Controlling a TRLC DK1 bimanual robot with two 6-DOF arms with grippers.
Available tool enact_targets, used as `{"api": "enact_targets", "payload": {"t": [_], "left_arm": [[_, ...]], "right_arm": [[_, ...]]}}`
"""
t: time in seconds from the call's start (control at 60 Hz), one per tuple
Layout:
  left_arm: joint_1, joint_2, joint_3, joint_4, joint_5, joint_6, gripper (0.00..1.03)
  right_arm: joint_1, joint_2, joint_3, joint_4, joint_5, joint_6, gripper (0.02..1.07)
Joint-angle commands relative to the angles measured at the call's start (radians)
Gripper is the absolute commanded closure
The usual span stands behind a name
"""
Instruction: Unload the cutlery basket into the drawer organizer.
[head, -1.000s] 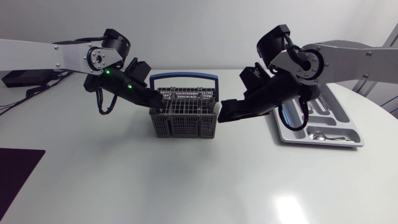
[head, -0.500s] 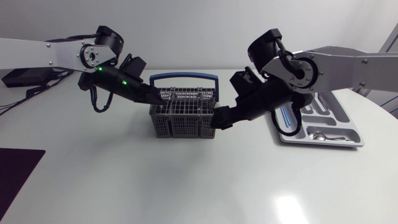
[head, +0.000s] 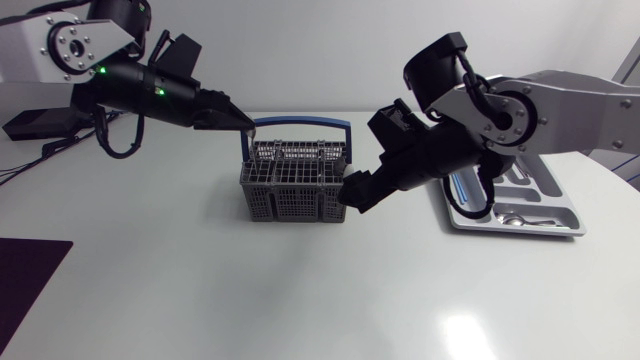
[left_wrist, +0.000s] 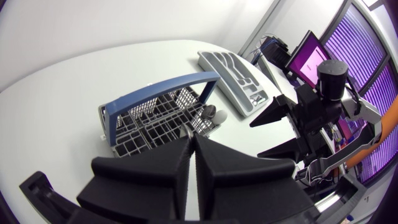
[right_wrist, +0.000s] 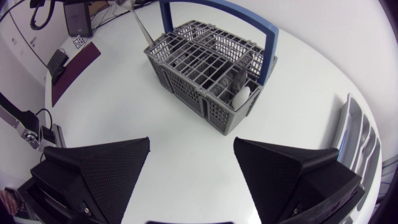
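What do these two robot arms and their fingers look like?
Both arms have silver-grey links and bulky black joints. The left arm carries small green lights and looping black cables. The left gripper and right gripper are matte black, each with two broad wedge-shaped fingers, finely textured inside.

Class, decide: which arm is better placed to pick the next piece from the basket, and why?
Right, probably. The right gripper is open beside the basket end holding a utensil; the left gripper is shut on a thin metal piece.
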Motion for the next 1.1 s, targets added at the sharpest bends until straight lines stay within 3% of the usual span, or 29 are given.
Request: {"api": "enact_targets", "payload": {"t": [0.0,0.217,0.333,0.55,0.767,1.083], "left_arm": [[0.009,-0.071,-0.028,0.001,0.030,-0.027,1.00],[-0.042,-0.208,-0.068,0.003,0.066,-0.036,1.00],[-0.108,-0.229,-0.103,0.003,0.099,-0.030,1.00],[-0.195,-0.220,-0.168,0.029,0.139,-0.006,1.00],[-0.241,-0.191,-0.195,0.029,0.208,0.010,1.00],[-0.284,-0.138,-0.200,0.029,0.283,0.006,1.00]], "right_arm": [[0.011,-0.041,-0.038,0.010,0.023,-0.062,0.09],[0.017,-0.112,-0.081,0.033,0.016,-0.114,0.07],[0.014,-0.152,-0.106,0.025,-0.083,-0.161,0.09],[0.011,-0.231,-0.167,-0.002,-0.165,-0.255,0.09],[0.011,-0.268,-0.215,-0.001,-0.249,-0.296,0.10],[0.040,-0.290,-0.249,0.050,-0.336,-0.315,0.21]]}}
